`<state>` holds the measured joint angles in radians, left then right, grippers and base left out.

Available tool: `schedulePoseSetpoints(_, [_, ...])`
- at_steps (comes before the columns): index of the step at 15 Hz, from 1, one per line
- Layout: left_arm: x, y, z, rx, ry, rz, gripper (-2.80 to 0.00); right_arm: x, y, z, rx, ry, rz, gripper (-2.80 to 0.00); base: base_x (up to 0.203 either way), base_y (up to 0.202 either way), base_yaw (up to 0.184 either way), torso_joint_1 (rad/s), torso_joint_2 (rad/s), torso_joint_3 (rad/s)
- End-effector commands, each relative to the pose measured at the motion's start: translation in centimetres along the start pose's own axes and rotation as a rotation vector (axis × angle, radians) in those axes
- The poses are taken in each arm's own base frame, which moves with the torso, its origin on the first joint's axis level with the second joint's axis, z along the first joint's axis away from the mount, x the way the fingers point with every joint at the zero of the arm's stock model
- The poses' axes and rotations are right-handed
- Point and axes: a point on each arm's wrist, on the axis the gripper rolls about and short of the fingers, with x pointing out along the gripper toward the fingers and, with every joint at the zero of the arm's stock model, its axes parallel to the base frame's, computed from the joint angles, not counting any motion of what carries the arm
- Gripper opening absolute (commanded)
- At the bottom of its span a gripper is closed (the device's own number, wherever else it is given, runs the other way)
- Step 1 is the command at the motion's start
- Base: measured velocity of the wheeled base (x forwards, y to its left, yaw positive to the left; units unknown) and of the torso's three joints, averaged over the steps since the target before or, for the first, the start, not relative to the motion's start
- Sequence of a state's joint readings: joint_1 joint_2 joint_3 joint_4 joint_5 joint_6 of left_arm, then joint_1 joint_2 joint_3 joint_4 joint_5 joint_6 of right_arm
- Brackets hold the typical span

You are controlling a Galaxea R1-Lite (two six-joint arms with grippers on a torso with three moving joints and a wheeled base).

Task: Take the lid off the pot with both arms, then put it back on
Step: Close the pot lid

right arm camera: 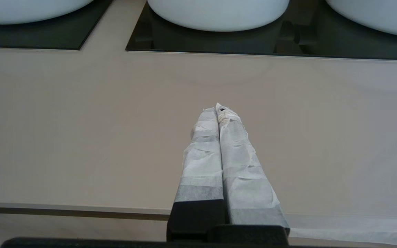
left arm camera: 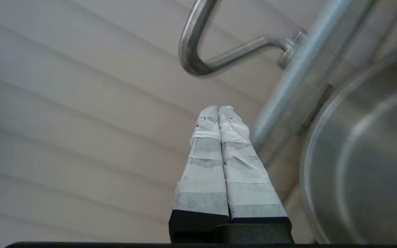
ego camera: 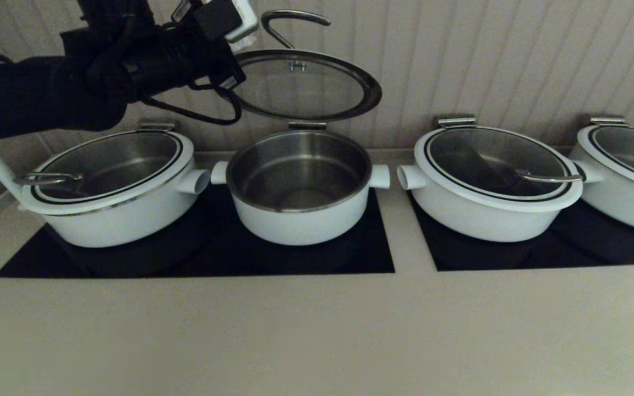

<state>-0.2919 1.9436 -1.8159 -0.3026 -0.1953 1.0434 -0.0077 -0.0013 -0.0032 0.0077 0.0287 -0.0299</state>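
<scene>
The middle white pot [ego camera: 300, 181] stands open, its steel inside empty. Its glass lid [ego camera: 303, 85] stands tilted up above the pot's back edge, with the steel loop handle [ego camera: 295, 19] at the top. My left gripper [ego camera: 244, 27] is raised beside the lid's left rim. In the left wrist view the left gripper [left arm camera: 218, 108] is shut and empty, below the handle [left arm camera: 198, 51] and next to the lid's rim [left arm camera: 298, 79]. I cannot tell whether it touches the rim. My right gripper [right arm camera: 219, 107] is shut and empty, low over the beige counter, out of the head view.
Three more white pots with lids on stand in the row: one at the left [ego camera: 110, 181] and two at the right [ego camera: 496, 181], [ego camera: 628, 176]. All sit on black cooktops [ego camera: 196, 253]. The beige counter [ego camera: 317, 330] spreads in front, and a ribbed wall stands behind.
</scene>
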Motion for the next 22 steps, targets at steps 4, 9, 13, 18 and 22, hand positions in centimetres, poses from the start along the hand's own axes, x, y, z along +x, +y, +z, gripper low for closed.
schedulePoseSetpoints(4, [-3.1,-0.6,0.0,-0.005,0.041,-0.052,-2.80,0.0,0.0,0.0,0.001,0.001,0.000,-2.80,0.000,0.000,0.000,0.000,0.00,0.000])
schedulePoseSetpoints(9, [-3.7,-1.2,-0.2,-0.010,0.056,-0.079,-2.80,0.0,0.0,0.0,0.001,0.001,0.000,-2.80,0.000,0.000,0.000,0.000,0.00,0.000])
schedulePoseSetpoints(13, [-4.5,-2.2,-0.7,-0.021,0.079,-0.119,-2.80,0.0,0.0,0.0,0.000,0.001,0.000,-2.80,0.000,0.000,0.000,0.000,0.00,0.000])
schedulePoseSetpoints(18, [-4.5,-3.2,-1.2,-0.007,0.047,-0.061,-2.80,0.0,0.0,0.0,-0.001,0.001,0.000,-2.80,0.000,0.000,0.000,0.000,0.00,0.000])
schedulePoseSetpoints(22, [-5.7,-3.7,-1.9,-0.014,0.078,-0.083,-2.80,0.0,0.0,0.0,-0.001,0.001,0.000,-2.80,0.000,0.000,0.000,0.000,0.00,0.000])
